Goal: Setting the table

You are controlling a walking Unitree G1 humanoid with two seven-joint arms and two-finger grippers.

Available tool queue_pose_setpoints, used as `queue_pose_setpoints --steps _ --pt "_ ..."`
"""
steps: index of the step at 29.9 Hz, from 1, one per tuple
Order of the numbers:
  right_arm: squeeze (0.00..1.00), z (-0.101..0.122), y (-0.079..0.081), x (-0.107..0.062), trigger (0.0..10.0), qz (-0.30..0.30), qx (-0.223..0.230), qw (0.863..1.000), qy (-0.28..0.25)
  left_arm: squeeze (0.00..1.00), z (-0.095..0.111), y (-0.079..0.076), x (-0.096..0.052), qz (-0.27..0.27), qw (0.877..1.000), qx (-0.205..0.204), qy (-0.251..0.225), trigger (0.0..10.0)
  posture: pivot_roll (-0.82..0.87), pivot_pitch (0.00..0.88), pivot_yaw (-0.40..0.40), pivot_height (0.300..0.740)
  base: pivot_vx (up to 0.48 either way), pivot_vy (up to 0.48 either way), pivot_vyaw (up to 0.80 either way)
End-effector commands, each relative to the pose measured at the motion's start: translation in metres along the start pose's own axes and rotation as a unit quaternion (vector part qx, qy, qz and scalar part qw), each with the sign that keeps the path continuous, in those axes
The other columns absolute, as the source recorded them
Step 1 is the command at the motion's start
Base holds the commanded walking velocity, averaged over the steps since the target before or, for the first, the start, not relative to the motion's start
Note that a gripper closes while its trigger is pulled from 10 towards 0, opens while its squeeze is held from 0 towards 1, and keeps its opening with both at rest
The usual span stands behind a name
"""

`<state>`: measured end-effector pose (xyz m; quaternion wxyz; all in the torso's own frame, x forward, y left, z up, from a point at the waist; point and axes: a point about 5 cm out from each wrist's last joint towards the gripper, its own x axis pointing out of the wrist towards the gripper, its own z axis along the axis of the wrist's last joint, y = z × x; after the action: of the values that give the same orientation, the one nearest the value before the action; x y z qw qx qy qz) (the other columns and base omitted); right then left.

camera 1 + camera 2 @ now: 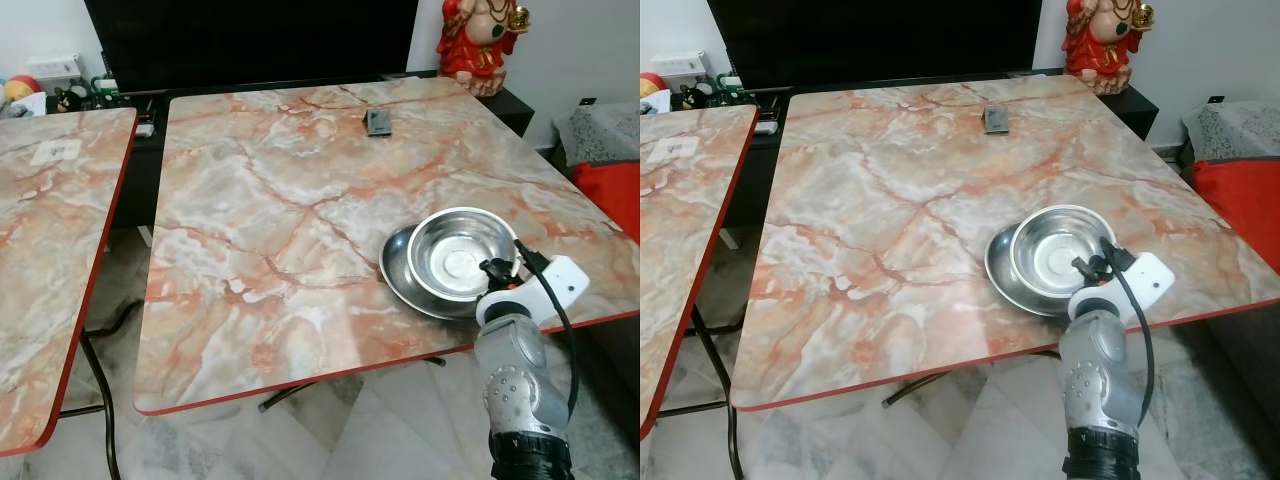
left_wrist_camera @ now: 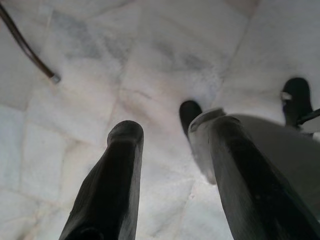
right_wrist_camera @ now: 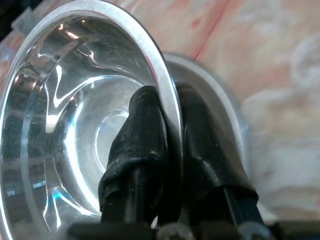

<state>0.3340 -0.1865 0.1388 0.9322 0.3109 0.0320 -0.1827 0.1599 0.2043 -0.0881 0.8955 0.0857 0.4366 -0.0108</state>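
We find the right pincer (image 3: 170, 165) clamped on the near rim of the steel bowl (image 1: 462, 252), one finger inside the wall and one outside. The bowl sits over a steel plate (image 1: 402, 275) at the near right corner of the marble bench (image 1: 280, 200), close to its red edge. The left pincer (image 2: 170, 165) hangs over the floor tiles (image 2: 100, 60) with its fingers apart and holding nothing. A small dark object (image 1: 378, 122) lies far across the bench; we cannot identify it. In our judgement the setting is at an early stage: one plate and one bowl are on the bench, the bowl not yet released, and no cutlery or cups are laid
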Motion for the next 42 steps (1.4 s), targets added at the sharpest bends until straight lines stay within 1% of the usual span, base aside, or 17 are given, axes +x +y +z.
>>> queue_pose_setpoints --steps 1,7,8,9,10,11,12,13,15,16,27,36,37,38,39,40,42 --pt "0.0 0.002 0.002 0.001 10.0 0.007 0.005 1.0 0.0 0.0 -0.009 -0.004 -0.002 -0.006 1.0 0.011 0.022 10.0 -0.04 0.141 -0.027 0.74 0.0 0.0 0.0" --pt "0.0 -0.003 0.001 0.002 10.0 0.006 0.004 1.0 0.01 0.0 -0.007 -0.007 -0.001 -0.008 1.0 0.011 0.024 10.0 -0.04 0.144 -0.026 0.74 0.0 0.0 0.0" --pt "0.14 -0.004 0.001 0.002 10.0 0.006 0.003 1.0 0.011 0.0 -0.007 -0.007 -0.001 -0.008 1.0 0.011 0.024 10.0 -0.04 0.144 -0.026 0.74 0.0 0.0 0.0" --pt "0.55 -0.004 0.001 0.003 10.0 0.004 0.001 1.0 0.011 0.0 -0.007 -0.008 0.0 -0.008 1.0 0.011 0.025 10.0 -0.04 0.144 -0.026 0.74 0.0 0.0 0.0" --pt "0.7 -0.004 0.0 0.003 10.0 0.004 0.002 1.0 0.011 0.0 -0.007 -0.009 0.0 -0.009 1.0 0.011 0.025 10.0 -0.04 0.145 -0.027 0.74 0.0 0.0 0.0" --pt "0.65 -0.004 0.0 0.004 10.0 0.004 0.0 1.0 0.011 0.0 -0.008 -0.01 -0.001 -0.009 1.0 0.011 0.026 10.0 -0.04 0.146 -0.027 0.74 0.0 0.0 0.0" --pt "0.65 -0.004 0.001 0.004 10.0 0.004 0.0 1.0 0.011 0.0 -0.008 -0.011 -0.001 -0.01 1.0 0.011 0.026 10.0 -0.04 0.146 -0.027 0.74 0.0 0.0 0.0" --pt "0.55 -0.003 0.001 0.005 10.0 0.003 -0.001 1.0 0.012 0.0 -0.008 -0.011 -0.001 -0.01 1.0 0.011 0.026 10.0 -0.04 0.146 -0.027 0.74 0.0 0.0 0.0" --pt "0.55 -0.003 0.001 0.005 10.0 0.003 -0.001 1.0 0.012 0.0 -0.008 -0.011 -0.001 -0.01 1.0 0.011 0.027 10.0 -0.04 0.146 -0.027 0.74 0.0 0.0 0.0" --pt "0.0 -0.003 0.001 0.006 10.0 0.004 -0.001 1.0 0.011 0.0 -0.008 -0.011 -0.001 -0.01 1.0 0.011 0.027 10.0 -0.04 0.146 -0.027 0.74 0.0 0.0 0.0" --pt "0.0 -0.002 0.005 0.01 10.0 0.007 0.0 1.0 0.008 0.0 -0.01 -0.001 -0.002 -0.004 1.0 0.011 0.026 10.0 -0.03 0.146 -0.026 0.74 0.0 0.0 0.0" --pt "0.0 0.002 0.001 0.011 10.0 -0.004 -0.005 1.0 -0.004 0.0 -0.006 -0.007 -0.001 -0.008 1.0 0.012 0.021 10.0 -0.04 0.146 -0.025 0.74 0.0 0.0 0.0" --pt "0.15 0.003 0.0 0.01 10.0 -0.008 -0.006 1.0 -0.007 0.0 -0.006 -0.008 0.0 -0.009 1.0 0.012 0.021 10.0 -0.04 0.146 -0.025 0.74 0.0 0.0 0.0" --pt "0.38 0.003 0.0 0.01 10.0 -0.009 -0.006 1.0 -0.007 0.0 -0.006 -0.009 0.0 -0.009 1.0 0.012 0.021 10.0 -0.04 0.146 -0.025 0.74 0.0 0.0 0.0" --pt "0.53 0.004 -0.001 0.01 10.0 -0.011 -0.005 1.0 -0.011 0.0 -0.006 -0.01 0.0 -0.01 1.0 0.011 0.021 10.0 -0.04 0.146 -0.025 0.74 0.0 0.0 0.0" --pt "0.53 0.005 -0.001 0.01 10.0 -0.013 -0.004 1.0 -0.014 0.0 -0.005 -0.011 0.0 -0.01 1.0 0.011 0.021 10.0 -0.04 0.146 -0.025 0.74 0.0 0.0 0.0" --pt "0.49 0.007 -0.002 0.01 10.0 -0.017 -0.005 1.0 -0.019 0.0 -0.006 -0.012 0.0 -0.01 1.0 0.011 0.021 10.0 -0.04 0.146 -0.026 0.74 0.0 0.0 0.0"
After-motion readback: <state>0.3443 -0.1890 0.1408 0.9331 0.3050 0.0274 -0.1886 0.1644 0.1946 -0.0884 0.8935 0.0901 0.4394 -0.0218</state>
